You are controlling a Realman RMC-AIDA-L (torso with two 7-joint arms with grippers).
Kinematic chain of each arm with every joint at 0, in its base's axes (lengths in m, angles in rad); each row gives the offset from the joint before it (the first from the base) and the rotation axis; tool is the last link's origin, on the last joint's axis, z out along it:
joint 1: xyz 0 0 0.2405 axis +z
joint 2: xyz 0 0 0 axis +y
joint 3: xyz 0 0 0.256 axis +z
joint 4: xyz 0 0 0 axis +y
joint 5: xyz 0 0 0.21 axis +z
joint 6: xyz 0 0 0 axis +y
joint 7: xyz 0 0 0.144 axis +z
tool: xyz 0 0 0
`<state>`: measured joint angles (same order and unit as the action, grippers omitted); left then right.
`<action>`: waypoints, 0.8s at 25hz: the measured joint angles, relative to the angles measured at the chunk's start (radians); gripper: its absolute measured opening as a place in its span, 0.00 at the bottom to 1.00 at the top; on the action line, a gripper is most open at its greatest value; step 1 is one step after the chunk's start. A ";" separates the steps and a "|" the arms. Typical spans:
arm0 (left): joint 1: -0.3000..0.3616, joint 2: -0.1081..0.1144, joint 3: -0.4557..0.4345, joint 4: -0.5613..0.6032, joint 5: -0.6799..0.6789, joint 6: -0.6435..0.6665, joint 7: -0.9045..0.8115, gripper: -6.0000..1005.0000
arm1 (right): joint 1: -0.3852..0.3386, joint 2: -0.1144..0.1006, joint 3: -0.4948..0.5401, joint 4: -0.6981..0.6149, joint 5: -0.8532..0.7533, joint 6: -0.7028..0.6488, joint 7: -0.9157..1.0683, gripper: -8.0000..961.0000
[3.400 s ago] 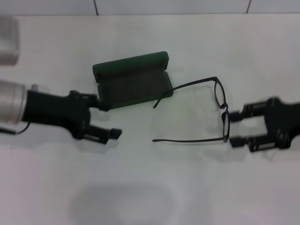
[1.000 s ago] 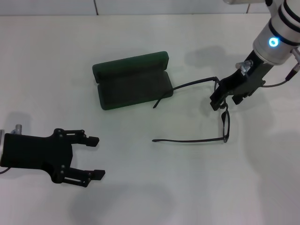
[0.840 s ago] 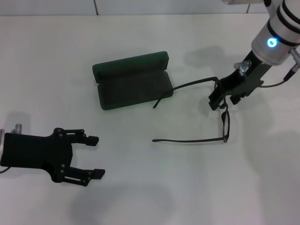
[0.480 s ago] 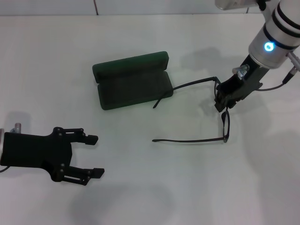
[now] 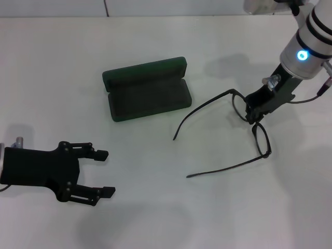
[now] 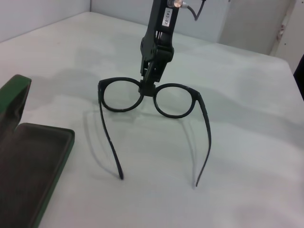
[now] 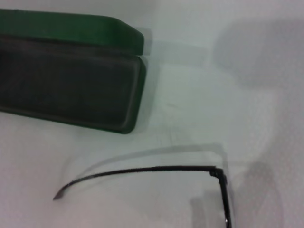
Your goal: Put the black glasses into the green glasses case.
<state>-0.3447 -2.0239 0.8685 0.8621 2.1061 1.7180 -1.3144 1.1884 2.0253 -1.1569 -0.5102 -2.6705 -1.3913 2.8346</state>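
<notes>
The green glasses case (image 5: 148,91) lies open on the white table, lid toward the back, dark lining empty; it also shows in the left wrist view (image 6: 28,156) and the right wrist view (image 7: 71,90). The black glasses (image 5: 261,140) are to its right, temple arms spread and pointing left. My right gripper (image 5: 252,116) is shut on their bridge and holds the front raised, as the left wrist view (image 6: 147,89) shows, with the temple tips low by the table. One temple arm (image 7: 142,171) shows in the right wrist view. My left gripper (image 5: 101,173) is open and empty at the front left.
The white table (image 5: 166,218) ends at a tiled wall (image 5: 187,7) along the back. The right arm's white body with a blue light (image 5: 302,55) stands over the back right.
My right gripper has shut on the bridge and raised the glasses, swinging them right and forward; the far temple tip has come off the case's edge. The left arm earlier drew back to the front left.
</notes>
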 joint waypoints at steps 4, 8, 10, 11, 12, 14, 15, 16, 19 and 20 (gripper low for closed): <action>0.005 -0.004 0.000 0.000 0.000 0.000 0.000 0.79 | -0.025 -0.006 -0.041 -0.042 -0.003 -0.013 -0.004 0.10; 0.007 -0.008 0.000 0.000 0.000 0.000 -0.005 0.79 | -0.068 -0.008 -0.060 -0.122 -0.004 -0.033 -0.011 0.08; 0.007 -0.009 0.000 0.000 -0.002 0.000 -0.007 0.78 | -0.087 -0.008 -0.060 -0.157 -0.004 -0.046 -0.025 0.07; 0.007 -0.009 -0.001 0.000 -0.005 0.000 -0.008 0.78 | -0.096 -0.009 -0.060 -0.175 -0.004 -0.052 -0.035 0.07; 0.007 -0.010 -0.002 0.000 -0.006 0.000 -0.009 0.78 | -0.101 -0.009 -0.060 -0.184 -0.003 -0.057 -0.044 0.07; 0.007 -0.012 -0.010 -0.001 -0.008 0.000 -0.012 0.78 | -0.104 -0.010 -0.060 -0.195 -0.002 -0.060 -0.060 0.07; 0.007 -0.013 -0.017 -0.001 -0.008 0.000 -0.015 0.77 | -0.104 -0.010 -0.058 -0.200 -0.001 -0.061 -0.071 0.07; 0.007 -0.015 -0.028 -0.001 -0.009 0.001 -0.018 0.77 | -0.104 -0.010 -0.056 -0.205 0.001 -0.061 -0.081 0.07; 0.000 -0.030 -0.073 -0.001 -0.014 0.005 -0.037 0.77 | -0.128 -0.010 -0.048 -0.255 0.006 -0.063 -0.118 0.07; -0.001 -0.034 -0.085 -0.001 -0.019 0.006 -0.045 0.77 | -0.137 -0.011 -0.039 -0.272 0.013 -0.064 -0.130 0.07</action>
<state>-0.3458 -2.0574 0.7834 0.8606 2.0872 1.7237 -1.3591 1.0511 2.0142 -1.1958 -0.7818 -2.6576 -1.4551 2.7049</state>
